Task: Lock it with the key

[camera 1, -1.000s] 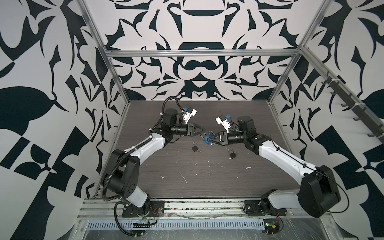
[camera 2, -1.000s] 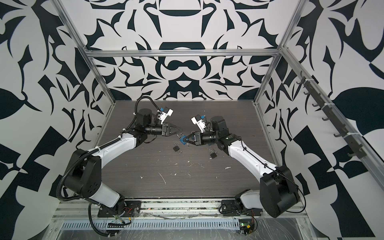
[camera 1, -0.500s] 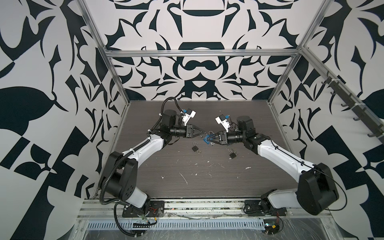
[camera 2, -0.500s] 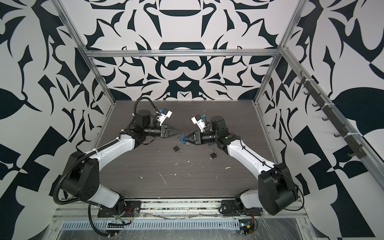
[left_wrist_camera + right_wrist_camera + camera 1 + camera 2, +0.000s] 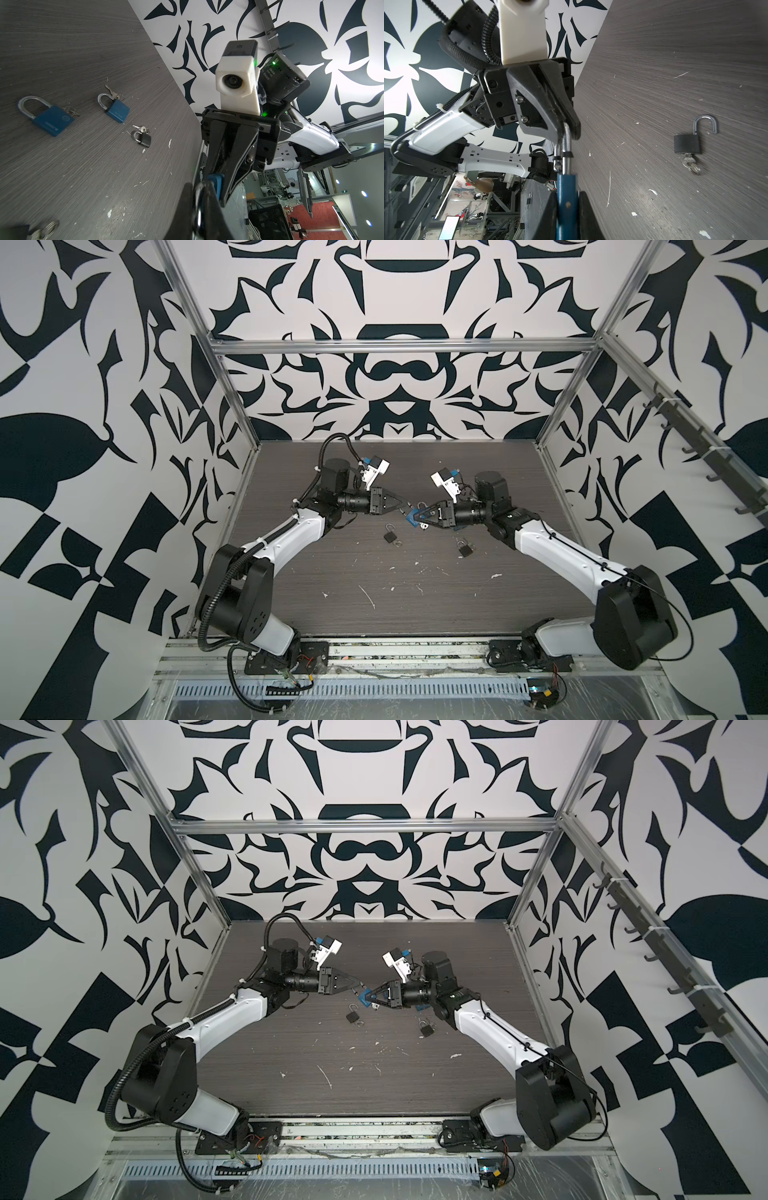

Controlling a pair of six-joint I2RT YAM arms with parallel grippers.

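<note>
1. Where my two arms meet above the middle of the table (image 5: 374,605), my right gripper (image 5: 412,518) is clamped on the body of the blue padlock (image 5: 566,187), holding it clear of the surface.
2. My left gripper (image 5: 566,126) is pinched tight on the top of that lock's silver shackle (image 5: 565,143); whether a key sits in this lock I cannot tell.
3. Beneath us the table is dark grey wood grain, scuffed and dotted with white flecks (image 5: 368,597), mostly on its front half.
4. An open black padlock (image 5: 390,536) lies flat on it just in front of my grippers, with a key (image 5: 688,162) and ring in its base.
5. A second black padlock (image 5: 465,548) lies beside my right forearm, apart from the first.
6. My left wrist view shows two spare blue padlocks (image 5: 52,121) lying flat near that second black one, each with small keys beside it.
7. Black-and-white leaf-patterned walls (image 5: 395,377) close the back and both sides, an aluminium frame (image 5: 399,346) runs along their edges, and a rail of dark hooks (image 5: 706,456) slopes along the right wall.
</note>
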